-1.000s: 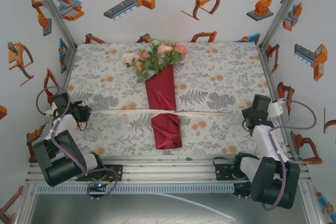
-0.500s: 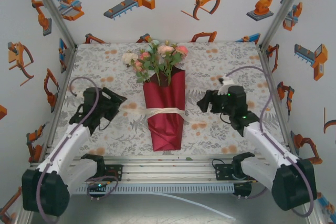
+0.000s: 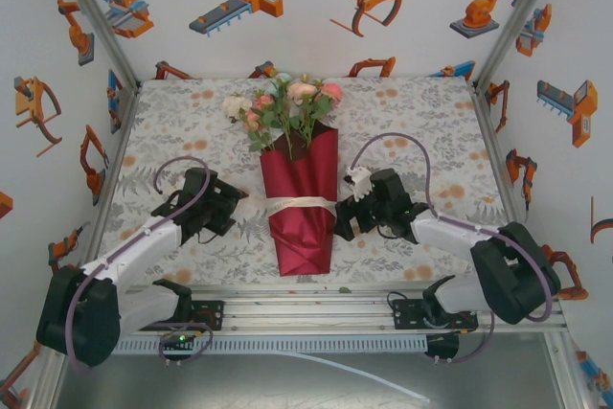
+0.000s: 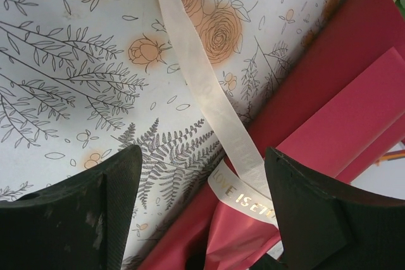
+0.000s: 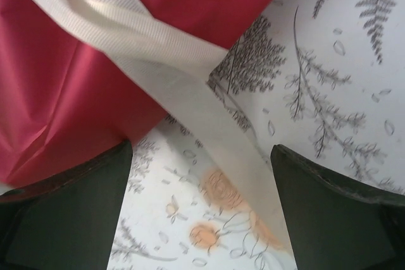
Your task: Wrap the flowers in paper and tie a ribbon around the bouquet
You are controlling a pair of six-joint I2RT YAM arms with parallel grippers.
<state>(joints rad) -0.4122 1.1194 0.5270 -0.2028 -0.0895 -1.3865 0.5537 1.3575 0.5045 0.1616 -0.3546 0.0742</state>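
tablecloth (image 3: 402, 141): flat floral print, bears all items.
bouquet (image 3: 299, 241): lies flat mid-table, long axis near-to-far, between the 2 arms. Prob. light and top-heavy at the blooms; likely rolls or slides if tugged sideways.
paper (image 3: 318, 165): dark red matte cone round the stems, overlap flap visible in left wrist view. Stiff-ish but should crease. No pinching, it'd dent.
flowers (image 3: 292, 102): pink/peach/white heads + leaves, out of the cone's far end. Fragile, keep off.
ribbon (image 3: 303, 204): cream band across the cone's waist, one tail off each side onto the cloth. Thin, floppy, prob. slick; gold lettering near the paper (left wrist). Grip pt: the free tails, flat-on, close to the cone. Knotted or just crossed: can't tell.
left gripper (image 4: 202, 156): jaws wide, nothing pinched. Sits just beside the cone's left edge; left tail runs on the cloth straight through the gap betw. its fingers.
right gripper (image 5: 201, 150): jaws wide, holds nothing. Just beside the cone's right edge; right tail passes diag. betw. its fingers, paper up-left in its view.
next (est.): each closes on its own tail, then an even pull. A lopsided pull would drag the bouquet.
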